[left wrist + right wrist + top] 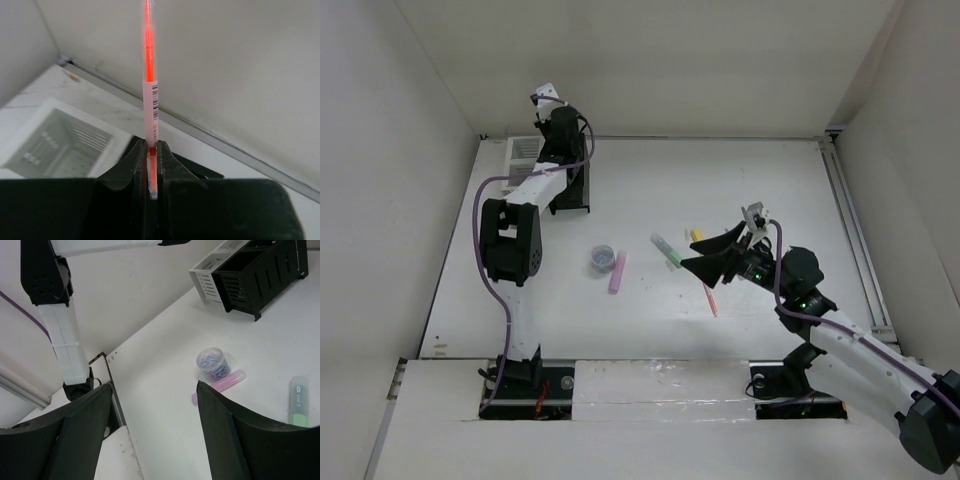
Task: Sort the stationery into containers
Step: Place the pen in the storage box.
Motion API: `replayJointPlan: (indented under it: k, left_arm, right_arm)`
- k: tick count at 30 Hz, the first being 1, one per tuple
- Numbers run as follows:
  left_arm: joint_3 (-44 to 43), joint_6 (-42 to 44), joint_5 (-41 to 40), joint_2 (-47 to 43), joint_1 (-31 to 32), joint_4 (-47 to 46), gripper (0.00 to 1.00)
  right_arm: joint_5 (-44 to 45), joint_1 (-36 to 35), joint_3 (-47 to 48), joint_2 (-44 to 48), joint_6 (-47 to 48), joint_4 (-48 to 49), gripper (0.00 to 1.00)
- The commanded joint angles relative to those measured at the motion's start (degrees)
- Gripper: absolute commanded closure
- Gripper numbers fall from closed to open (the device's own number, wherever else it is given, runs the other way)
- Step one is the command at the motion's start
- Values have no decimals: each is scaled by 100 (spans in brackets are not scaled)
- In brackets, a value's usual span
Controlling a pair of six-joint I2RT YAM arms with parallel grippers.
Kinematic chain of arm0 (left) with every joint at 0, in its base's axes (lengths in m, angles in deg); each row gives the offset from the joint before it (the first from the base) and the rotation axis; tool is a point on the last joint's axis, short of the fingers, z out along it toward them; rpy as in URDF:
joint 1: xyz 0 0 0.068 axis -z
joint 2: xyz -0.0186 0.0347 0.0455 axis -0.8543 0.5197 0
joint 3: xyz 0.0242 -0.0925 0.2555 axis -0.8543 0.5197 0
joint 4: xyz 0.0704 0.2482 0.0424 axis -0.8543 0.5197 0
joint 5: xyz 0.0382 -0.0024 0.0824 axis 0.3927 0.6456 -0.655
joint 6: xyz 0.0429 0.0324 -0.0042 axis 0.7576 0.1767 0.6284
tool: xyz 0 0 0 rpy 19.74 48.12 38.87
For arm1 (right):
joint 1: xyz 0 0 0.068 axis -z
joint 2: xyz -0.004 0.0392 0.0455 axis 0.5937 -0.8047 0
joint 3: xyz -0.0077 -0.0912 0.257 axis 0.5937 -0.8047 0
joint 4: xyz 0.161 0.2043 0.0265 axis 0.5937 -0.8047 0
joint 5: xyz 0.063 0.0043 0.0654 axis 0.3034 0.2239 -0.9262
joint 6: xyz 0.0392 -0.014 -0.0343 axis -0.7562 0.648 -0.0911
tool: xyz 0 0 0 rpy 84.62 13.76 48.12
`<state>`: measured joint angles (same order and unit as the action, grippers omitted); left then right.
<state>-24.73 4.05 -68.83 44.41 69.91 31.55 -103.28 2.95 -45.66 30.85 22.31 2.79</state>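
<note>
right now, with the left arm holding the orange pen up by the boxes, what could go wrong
1. The left end effector grips the orange pen near one end only, so it may pivot on release and miss the black box.
2. The right end effector is open beside the green marker, with a yellow item and thin pink pen close by; reaching in could scatter them.

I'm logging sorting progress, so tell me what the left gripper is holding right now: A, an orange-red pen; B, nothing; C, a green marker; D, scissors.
A: the left wrist view shows the left gripper shut on an orange-red pen that stands upright in its grip.
</note>
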Motion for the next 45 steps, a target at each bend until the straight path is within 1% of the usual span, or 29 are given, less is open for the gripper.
replayJointPlan:
  k: [1, 4, 12, 21, 27, 33, 34, 35, 36, 37, 38, 41, 42, 45]
  left_arm:
    - [115, -538, 581, -434, 11, -388, 100]
    - [334, -653, 862, -434, 11, -529, 100]
    - [511, -785, 969, -382, 11, -643, 100]
    - [1011, -899, 1074, -434, 11, -836, 100]
    - [1064, -952, 1127, -496, 64, -837, 100]
    - [906, -952, 1233, -496, 64, -652, 100]
    - [854, -952, 1285, -496, 64, -652, 93]
    - [853, -952, 1285, -496, 64, -652, 90]
    - [853, -952, 1285, -496, 64, -600, 90]
    - [853, -900, 1198, -496, 64, -599, 87]
    - [853, -899, 1198, -496, 64, -599, 81]
    - [853, -899, 1198, -496, 64, -599, 72]
    - [853, -899, 1198, -496, 64, -599, 67]
    - [1045, -899, 1198, -627, 116, -721, 59]
  right_arm:
    - [-95, -72, -13, 16, 111, 425, 25]
    - [-95, -133, -13, 16, 111, 425, 25]
    - [-42, -133, -66, 16, 111, 425, 25]
    - [11, -186, -66, 16, 59, 425, 25]
    - [63, -291, -66, 16, 59, 425, 25]
    - [64, -291, -66, 16, 59, 425, 25]
    - [64, -291, -66, 16, 59, 425, 25]
    - [64, -291, -66, -36, 59, 425, 25]
    - [64, -291, -66, -36, 59, 425, 25]
    - [64, -343, -66, -36, 59, 425, 25]
    - [64, -344, -66, -36, 59, 425, 25]
    - [64, -344, -13, -89, 59, 425, 25]
    - [64, -344, -13, -89, 59, 425, 25]
    - [116, -344, -13, -89, 59, 425, 25]
